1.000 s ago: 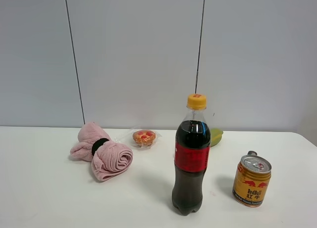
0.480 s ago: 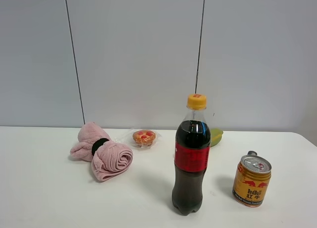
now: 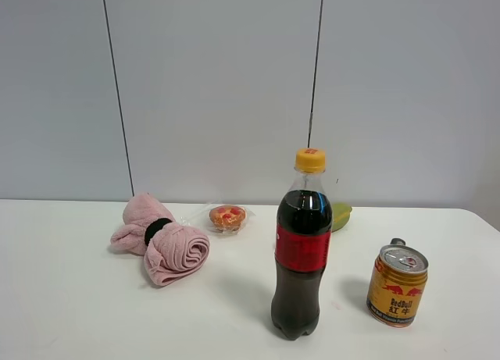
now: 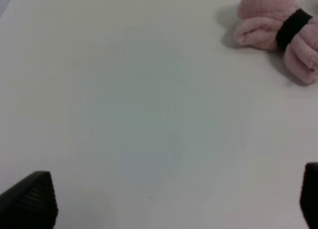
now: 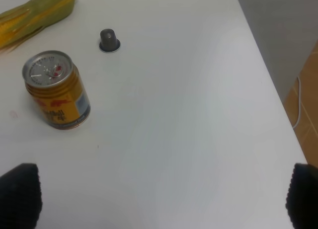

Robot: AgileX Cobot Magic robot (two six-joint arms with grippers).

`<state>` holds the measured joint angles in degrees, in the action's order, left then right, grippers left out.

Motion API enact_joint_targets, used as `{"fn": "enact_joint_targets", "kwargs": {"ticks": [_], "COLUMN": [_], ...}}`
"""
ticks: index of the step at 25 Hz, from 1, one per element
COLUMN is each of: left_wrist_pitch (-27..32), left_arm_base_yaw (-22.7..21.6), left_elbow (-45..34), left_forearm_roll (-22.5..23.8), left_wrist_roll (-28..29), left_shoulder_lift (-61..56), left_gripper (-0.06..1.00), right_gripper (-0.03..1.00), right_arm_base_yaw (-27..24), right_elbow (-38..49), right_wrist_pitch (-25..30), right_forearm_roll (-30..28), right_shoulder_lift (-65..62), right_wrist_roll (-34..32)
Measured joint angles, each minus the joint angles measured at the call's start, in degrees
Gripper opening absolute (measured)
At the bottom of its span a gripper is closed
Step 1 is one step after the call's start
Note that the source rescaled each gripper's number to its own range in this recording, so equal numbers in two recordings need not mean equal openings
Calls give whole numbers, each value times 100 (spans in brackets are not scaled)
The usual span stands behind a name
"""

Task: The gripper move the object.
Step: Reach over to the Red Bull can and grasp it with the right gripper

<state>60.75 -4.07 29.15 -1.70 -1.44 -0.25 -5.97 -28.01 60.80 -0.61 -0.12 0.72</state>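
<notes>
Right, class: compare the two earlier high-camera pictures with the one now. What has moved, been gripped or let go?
Nothing visibly changed. The small gold Red Bull can, the tall dark cola bottle with the yellow cap and the rolled pink towel all sit where they were.

Frontal overview, wrist views downward (can [image 3: 397, 284] shared)

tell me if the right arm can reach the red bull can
Probably yes: the Red Bull can stands upright on bare table ahead of the open right end effector, nothing between them; the cola bottle stands apart.
</notes>
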Motion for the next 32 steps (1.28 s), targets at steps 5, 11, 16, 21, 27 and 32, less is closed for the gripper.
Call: {"fn": "enact_joint_targets", "kwargs": {"ticks": [5,11,16,21,27,32], "left_wrist_pitch": [0,0,0,0,0,0], "left_arm_base_yaw": [0,0,0,0,0,0], "left_elbow": [0,0,0,0,0,0], "left_forearm_roll": [0,0,11,11,11,11], "left_wrist_roll": [0,0,0,0,0,0], "left_shoulder_lift": [0,0,0,0,0,0], "left_gripper": [100,100,100,100,100,100], "right_gripper": [100,100,100,100,100,100], "right_arm_base_yaw": [0,0,0,0,0,0], "right_elbow": [-288,-1189,-1959,-2508,-3081,-3203], "right_wrist_pitch": [198,343,497,543,551,472], "right_forearm_roll": [5,101,134,134,138,138], "right_shoulder_lift": [88,1236,2368,3174,4339,5229], "right_wrist_roll": [0,85,126,130,130,130]}}
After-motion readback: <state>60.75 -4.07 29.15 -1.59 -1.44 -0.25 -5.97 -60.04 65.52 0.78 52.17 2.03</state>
